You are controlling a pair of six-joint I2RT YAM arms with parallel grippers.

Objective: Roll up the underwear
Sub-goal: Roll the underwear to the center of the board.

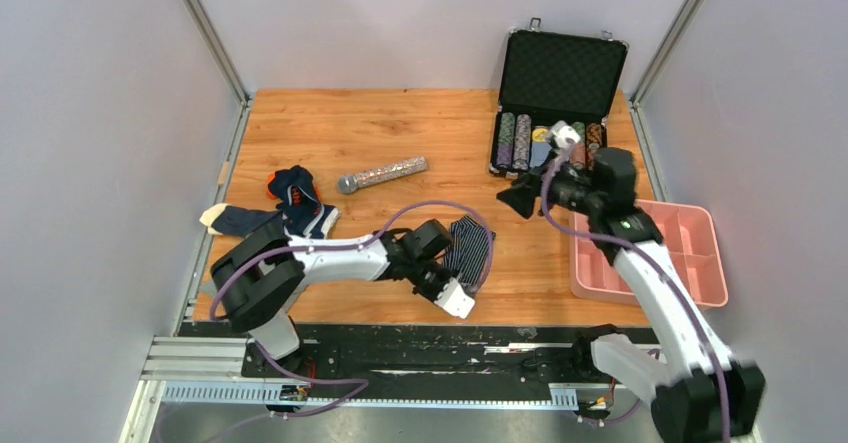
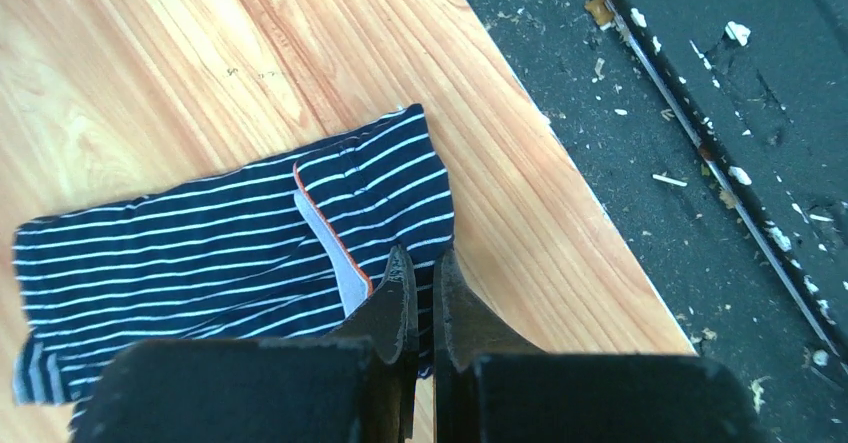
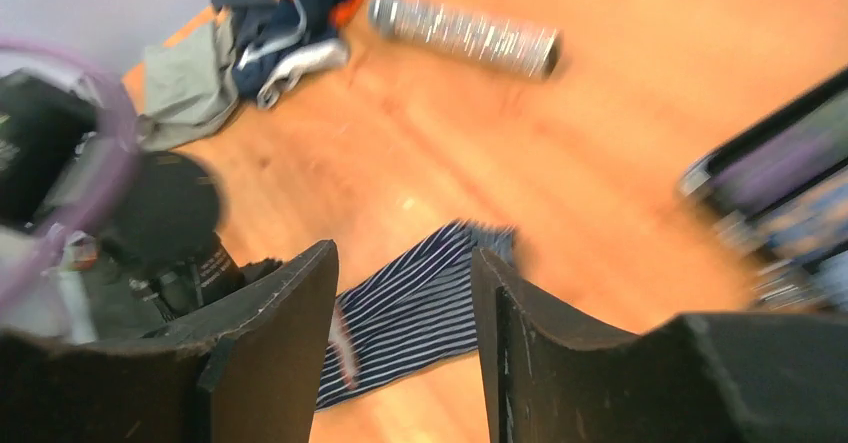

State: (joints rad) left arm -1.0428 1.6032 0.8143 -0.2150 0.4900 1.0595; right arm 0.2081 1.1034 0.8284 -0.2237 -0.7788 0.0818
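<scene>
A wooden bench (image 1: 400, 128) carries two arms. The left arm (image 1: 320, 261) stretches along the near edge; the right arm (image 1: 650, 283) reaches in from the right edge. A pink tray (image 1: 700, 225) sits at the right edge, and an open black case (image 1: 562, 68) stands at the far right corner. The striped briefs (image 1: 468, 248) lie flat by the middle of the near edge. There the left gripper (image 2: 422, 263) is clenched nearly closed at their hem; whether cloth is pinched is unclear. The navy briefs (image 1: 295, 198) lie bunched near the left edge. The right gripper (image 3: 402, 253) hangs released, fingers half open. A glittery tube (image 1: 385, 174) lies mid-bench.
</scene>
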